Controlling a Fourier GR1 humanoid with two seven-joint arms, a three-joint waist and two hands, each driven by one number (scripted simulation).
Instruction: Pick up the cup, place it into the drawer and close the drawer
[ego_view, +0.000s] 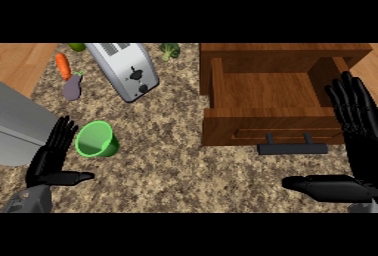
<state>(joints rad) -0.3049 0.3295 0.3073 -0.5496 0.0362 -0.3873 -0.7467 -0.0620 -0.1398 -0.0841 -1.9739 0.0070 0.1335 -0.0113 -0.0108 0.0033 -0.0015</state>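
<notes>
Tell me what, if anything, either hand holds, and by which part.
Nothing is held. The left hand is open beside the green cup; the right hand is open by the open drawer.

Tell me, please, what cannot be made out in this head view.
- Green item by the toaster: cut off by the top edge, kind unclear.
- Grey block: cut by the left edge, identity unclear.
- Drawer: part of its right side is hidden behind the right hand.
</notes>
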